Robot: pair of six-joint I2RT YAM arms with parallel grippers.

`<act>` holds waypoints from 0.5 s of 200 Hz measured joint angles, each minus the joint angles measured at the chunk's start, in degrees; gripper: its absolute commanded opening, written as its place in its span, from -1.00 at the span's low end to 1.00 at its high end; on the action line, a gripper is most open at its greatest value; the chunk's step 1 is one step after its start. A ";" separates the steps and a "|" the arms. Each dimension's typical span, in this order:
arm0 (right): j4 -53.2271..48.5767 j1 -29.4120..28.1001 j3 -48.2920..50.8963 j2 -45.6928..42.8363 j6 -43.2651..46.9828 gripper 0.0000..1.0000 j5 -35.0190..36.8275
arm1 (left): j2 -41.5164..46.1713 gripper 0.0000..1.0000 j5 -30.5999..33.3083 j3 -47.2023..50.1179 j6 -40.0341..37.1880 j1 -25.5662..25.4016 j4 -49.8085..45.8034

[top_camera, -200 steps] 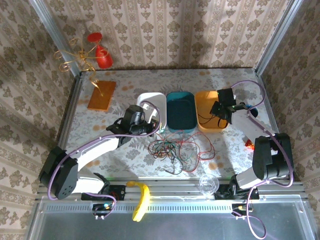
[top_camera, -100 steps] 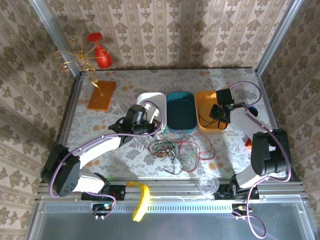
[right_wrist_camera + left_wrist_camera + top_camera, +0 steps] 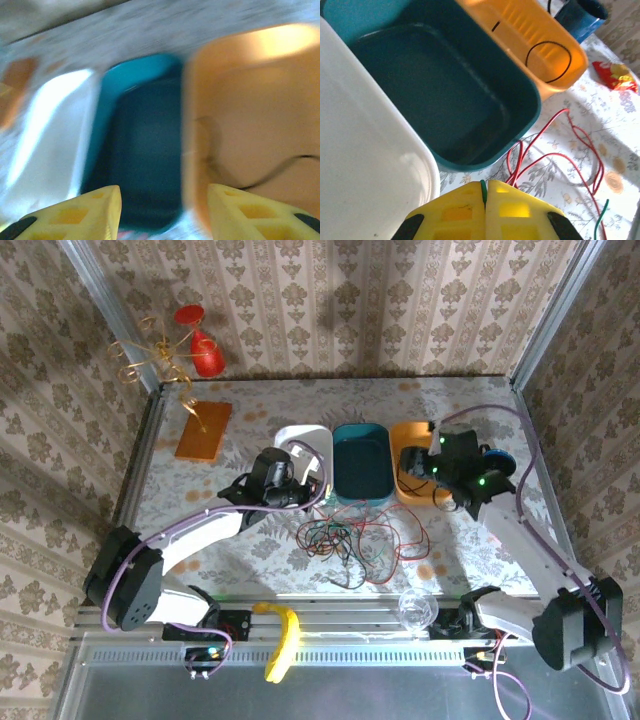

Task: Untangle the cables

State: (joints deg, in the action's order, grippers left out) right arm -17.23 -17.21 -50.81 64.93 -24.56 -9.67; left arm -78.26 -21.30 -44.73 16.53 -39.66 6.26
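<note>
The whole view is smeared with blur. The right hand [image 3: 162,212] sits at the bottom of the frame, its two yellow fingers [image 3: 75,210] spread well apart with nothing between them. Beyond the fingers, three trays stand side by side on the patterned counter [image 3: 150,30], their long sides touching or nearly so. These are a white tray [image 3: 50,135] on the left, a teal tray [image 3: 140,145] in the middle and an orange tray [image 3: 250,115] on the right. A thin black cable [image 3: 272,174] lies curved on the floor of the orange tray. The white and teal trays look bare inside. A brown board [image 3: 15,85] lies flat on the counter beside the white tray, cut off by the left edge of the frame.
</note>
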 measured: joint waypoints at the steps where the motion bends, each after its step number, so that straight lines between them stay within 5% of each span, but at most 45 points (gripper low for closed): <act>1: 0.20 -0.37 0.20 -0.02 0.00 -0.01 -0.94 | -0.02 -1.00 -0.26 0.00 0.13 0.09 0.22; 45: 4.35 -8.96 1.49 6.16 0.42 -0.04 -21.62 | -0.07 -1.00 -7.13 0.00 2.86 2.25 4.07; 100: 5.81 -9.07 1.36 12.50 1.73 0.00 -30.88 | -0.09 -1.00 -14.19 -0.35 5.40 3.82 5.09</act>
State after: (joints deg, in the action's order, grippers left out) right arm -11.42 -26.28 -49.45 77.43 -22.83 -40.56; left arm -78.35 -35.48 -45.08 21.93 -35.83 11.35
